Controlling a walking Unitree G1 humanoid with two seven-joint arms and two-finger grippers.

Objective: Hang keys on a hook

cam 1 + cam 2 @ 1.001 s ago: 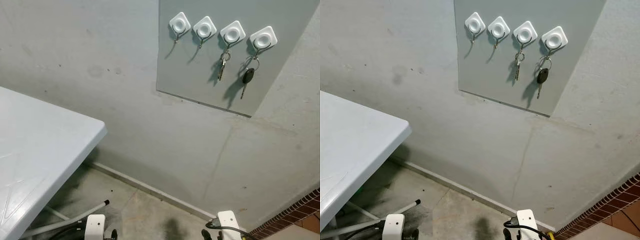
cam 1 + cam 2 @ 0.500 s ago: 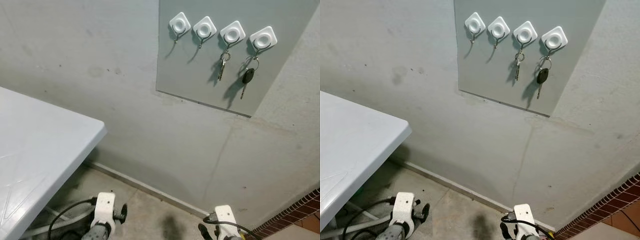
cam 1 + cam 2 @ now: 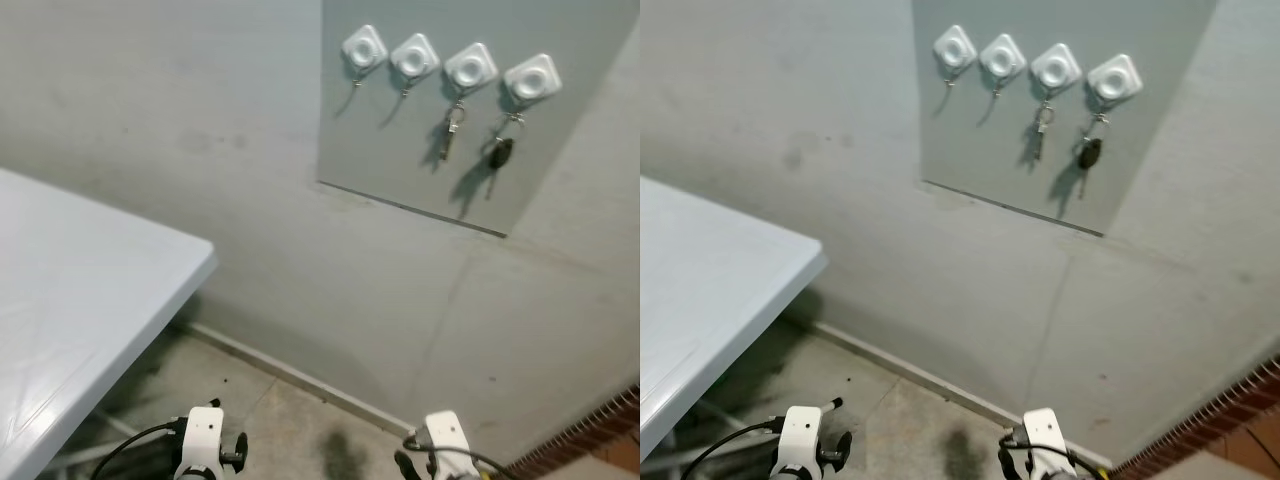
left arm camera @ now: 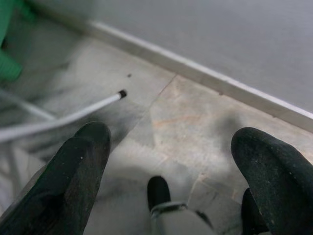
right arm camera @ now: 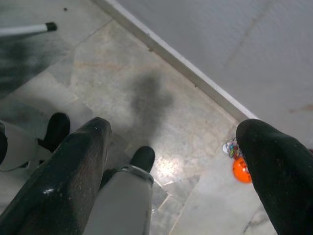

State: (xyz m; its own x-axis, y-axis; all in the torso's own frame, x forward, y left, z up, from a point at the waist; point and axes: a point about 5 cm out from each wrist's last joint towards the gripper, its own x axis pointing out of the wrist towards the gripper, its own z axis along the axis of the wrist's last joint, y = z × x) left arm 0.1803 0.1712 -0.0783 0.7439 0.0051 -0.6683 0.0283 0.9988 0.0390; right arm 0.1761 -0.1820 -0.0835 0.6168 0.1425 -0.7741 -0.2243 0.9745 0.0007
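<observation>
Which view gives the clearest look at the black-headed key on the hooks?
The left eye view: the black-headed key hangs from the rightmost hook, slightly blurred. The right eye view shows the same key from a shifted angle. Both wrist views look at the floor instead.

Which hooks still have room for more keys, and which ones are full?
On the grey board, the two left hooks hang bare. The third hook holds silver keys, and the right-end hook holds a black-headed key, so that side is crowded.
</observation>
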